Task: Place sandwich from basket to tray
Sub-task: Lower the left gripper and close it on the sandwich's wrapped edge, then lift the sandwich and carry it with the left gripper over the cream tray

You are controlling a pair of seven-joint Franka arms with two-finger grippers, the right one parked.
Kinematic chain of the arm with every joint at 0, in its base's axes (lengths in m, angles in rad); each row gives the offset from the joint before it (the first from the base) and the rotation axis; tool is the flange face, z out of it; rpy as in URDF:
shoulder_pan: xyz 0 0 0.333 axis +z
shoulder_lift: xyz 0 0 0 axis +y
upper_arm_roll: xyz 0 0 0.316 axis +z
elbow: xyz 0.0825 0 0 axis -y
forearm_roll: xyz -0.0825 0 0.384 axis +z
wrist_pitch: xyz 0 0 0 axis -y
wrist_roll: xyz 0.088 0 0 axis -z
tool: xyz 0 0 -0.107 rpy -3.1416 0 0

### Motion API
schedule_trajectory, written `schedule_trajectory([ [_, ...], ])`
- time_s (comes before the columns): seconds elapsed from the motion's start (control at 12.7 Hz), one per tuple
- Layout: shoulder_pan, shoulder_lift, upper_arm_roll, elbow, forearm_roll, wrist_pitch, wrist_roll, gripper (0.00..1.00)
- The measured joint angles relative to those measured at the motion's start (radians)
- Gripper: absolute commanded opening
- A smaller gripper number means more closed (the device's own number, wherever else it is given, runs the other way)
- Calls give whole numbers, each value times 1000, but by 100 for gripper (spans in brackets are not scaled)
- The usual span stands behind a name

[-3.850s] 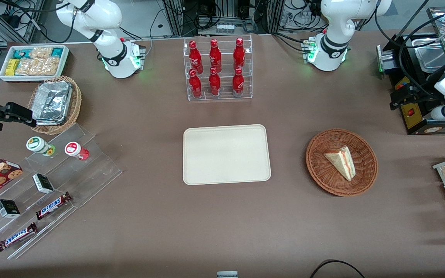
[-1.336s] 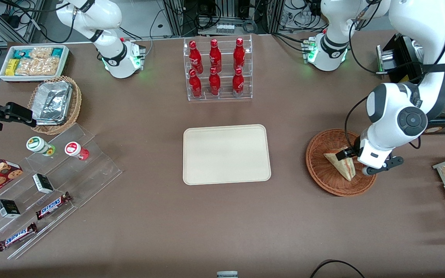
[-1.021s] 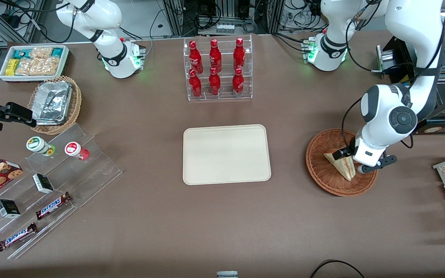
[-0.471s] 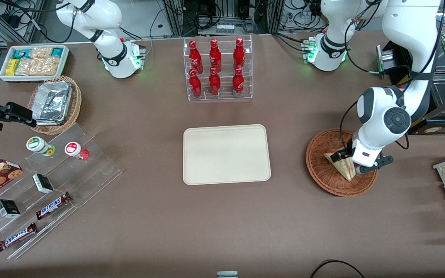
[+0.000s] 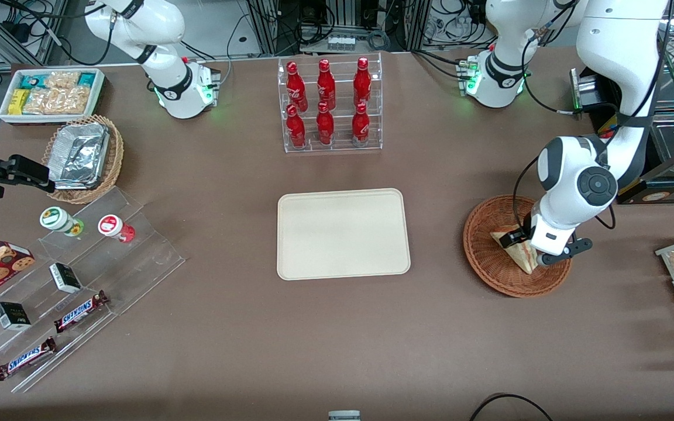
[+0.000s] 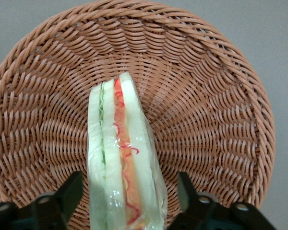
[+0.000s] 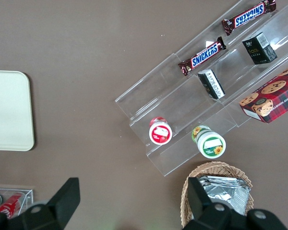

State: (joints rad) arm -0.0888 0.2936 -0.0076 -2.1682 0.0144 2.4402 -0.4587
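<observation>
Your gripper [image 5: 525, 248] is low over the basket [image 5: 483, 260], with its fingers [image 6: 69, 196] spread apart on either side of the sandwich [image 6: 122, 158] and not visibly touching it; the wrist view shows bare wicker between each finger and the bread. The sandwich stands on edge in the basket (its cut side faces up, with a green layer and an orange-red layer between the white slices, all under clear wrap), and its narrow end points toward the basket's middle. Take the tray [image 5: 343, 234] as your landmark: it lies flat on the desk [image 5: 337, 333] with nothing on it, and the basket rests well apart from it, toward the working arm's end of the desk. A clear rack of red bottles [image 5: 329, 104] stands farther from the front camera than the tray. Toward the parked arm's end from the tray, a stepped clear stand holds two Snickers bars [image 5: 79, 310] and small jars.
</observation>
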Motion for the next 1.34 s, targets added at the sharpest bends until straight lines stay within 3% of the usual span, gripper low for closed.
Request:
schedule_trajectory([
  [0.08,0,0,0,0,0,0,0,0],
  [0.47,0,-1,0,29,0,-36,0,0],
  [1.02,-5,-51,-14,294,26,-467,0,0],
  [1.34,-103,-53,-45,478,26,-650,-70,0],
])
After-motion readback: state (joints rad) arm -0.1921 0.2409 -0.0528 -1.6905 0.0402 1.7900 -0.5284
